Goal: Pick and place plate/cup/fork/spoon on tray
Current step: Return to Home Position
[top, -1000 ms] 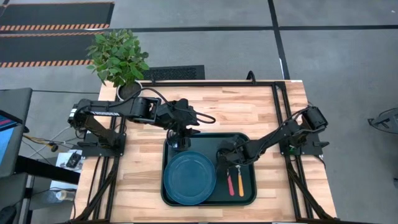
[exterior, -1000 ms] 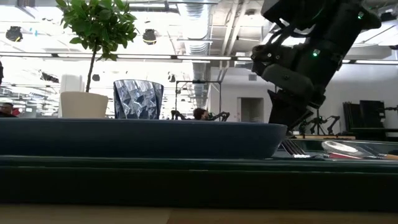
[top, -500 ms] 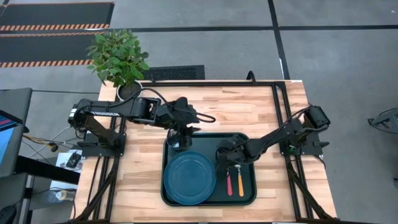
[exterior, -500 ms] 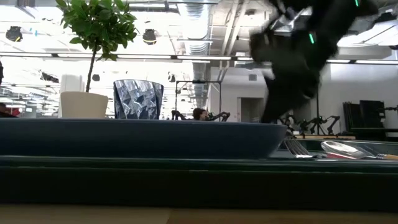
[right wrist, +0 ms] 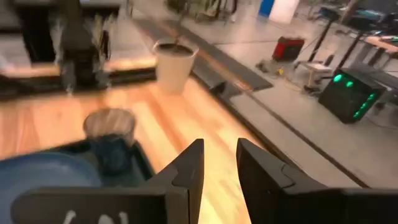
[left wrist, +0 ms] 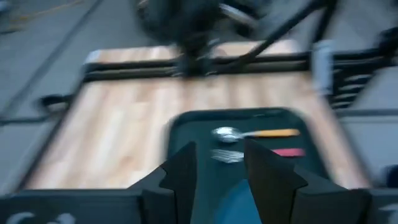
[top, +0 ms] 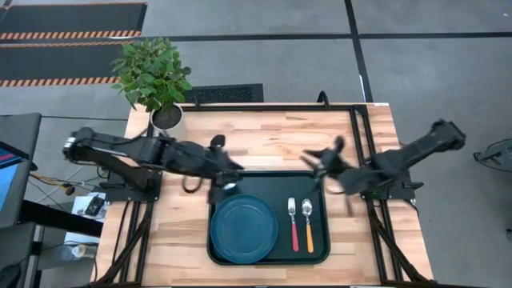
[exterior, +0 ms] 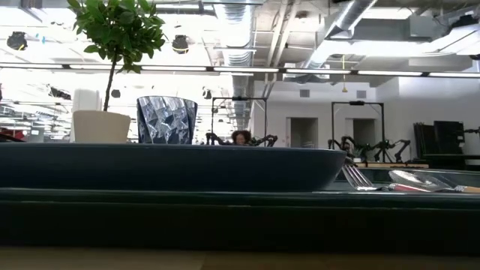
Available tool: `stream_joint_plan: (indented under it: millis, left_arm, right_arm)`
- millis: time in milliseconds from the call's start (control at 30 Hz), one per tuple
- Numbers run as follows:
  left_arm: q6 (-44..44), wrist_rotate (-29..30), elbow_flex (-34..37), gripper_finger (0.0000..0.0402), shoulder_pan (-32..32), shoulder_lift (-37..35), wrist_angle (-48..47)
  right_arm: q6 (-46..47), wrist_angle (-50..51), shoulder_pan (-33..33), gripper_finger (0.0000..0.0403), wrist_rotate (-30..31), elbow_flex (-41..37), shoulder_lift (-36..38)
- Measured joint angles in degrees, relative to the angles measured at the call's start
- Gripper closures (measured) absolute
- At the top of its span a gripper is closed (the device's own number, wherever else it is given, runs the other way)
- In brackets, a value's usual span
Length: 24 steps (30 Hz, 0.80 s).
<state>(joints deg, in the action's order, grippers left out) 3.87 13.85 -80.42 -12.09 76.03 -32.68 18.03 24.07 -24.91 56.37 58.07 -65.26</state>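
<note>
The dark green tray [top: 268, 182] lies on the table's near middle. On it lie the blue plate [top: 244, 228], the red-handled fork [top: 294, 226] and the orange-handled spoon [top: 309, 226]. The grey cup [right wrist: 111, 140] stands upright in the tray's far left corner, beside the plate [exterior: 165, 166]. My left gripper [top: 226, 174] is raised near that corner, blurred, open [left wrist: 219, 146] and empty. My right gripper [top: 318, 164] is raised beyond the tray's far right corner, open [right wrist: 219, 144] and empty.
A white plant pot [top: 166, 118] with a leafy plant stands at the table's far left corner. A black frame rail [top: 356, 144] runs along the table's right side. Bare wood shows left, right and beyond the tray.
My right gripper has lifted off the fork and spoon and swung up toward the table's right edge. My left gripper has shifted only a little and is still near the cup. Both move fast. The tableware stays where it was.
</note>
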Motion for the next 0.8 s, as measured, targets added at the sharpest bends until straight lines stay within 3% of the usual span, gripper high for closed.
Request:
stream_joint_plan:
  millis: [133, 233, 333, 500, 633, 733, 800]
  left_arm:
    - [0.6, -12.0, 16.8, 0.0279, 3.8, -12.5, 13.3]
    - [1.3, -14.5, 26.1, 0.0279, 6.5, -22.0, 18.5]
    - [1.4, -12.6, 32.9, 0.0279, 8.2, -30.1, 19.7]
    - [1.6, -1.7, 39.3, 0.0279, 8.8, -41.1, 18.8]
    - [3.2, 3.7, 42.0, 0.0279, 8.8, -47.3, 14.0]
    - [6.2, 2.5, 43.6, 0.0279, 8.8, -50.9, 9.5]
    - [6.1, 0.9, 46.4, 0.0279, 8.8, -53.6, 11.5]
  right_arm:
    - [1.2, -1.9, -1.4, 0.0285, 1.0, -9.0, 12.7]
    - [1.0, -10.1, -0.8, 0.0285, -2.8, -17.9, 21.5]
    - [-2.4, -22.7, 0.1, 0.0285, -8.8, -27.2, 28.9]
    - [-5.9, -39.7, 3.5, 0.0285, -14.3, -39.9, 38.4]
    - [-5.7, -43.0, 7.0, 0.0285, -17.2, -46.0, 45.4]
    - [-5.8, -42.7, 9.4, 0.0285, -18.2, -49.6, 51.4]
    - [-5.9, -42.6, 11.2, 0.0285, -18.2, -52.0, 55.8]
